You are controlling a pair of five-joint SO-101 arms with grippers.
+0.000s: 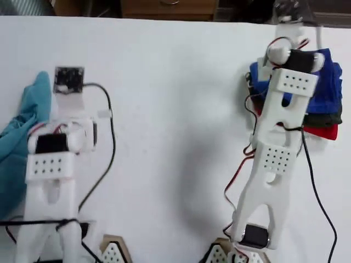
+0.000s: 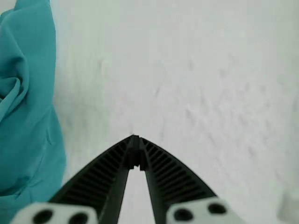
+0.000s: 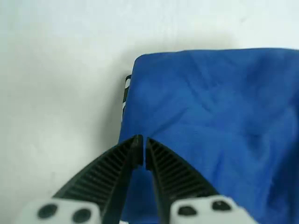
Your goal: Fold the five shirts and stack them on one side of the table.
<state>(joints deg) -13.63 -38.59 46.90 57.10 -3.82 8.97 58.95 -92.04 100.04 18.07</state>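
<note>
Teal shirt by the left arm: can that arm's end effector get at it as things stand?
Probably yes. The teal shirt lies crumpled right beside the left end effector, with only bare table between them. It is shut and would have to open first.

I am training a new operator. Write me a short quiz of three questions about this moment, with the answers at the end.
1. Which shirt lies on top of the stack? A: red. B: the blue shirt. C: striped.
2. True or false: the teal shirt lies bunched and unfolded beside the left arm.
3. Fill in: the left gripper and the right gripper both have their jaws ____.

Key: 1 B; 2 true; 3 shut.
</note>
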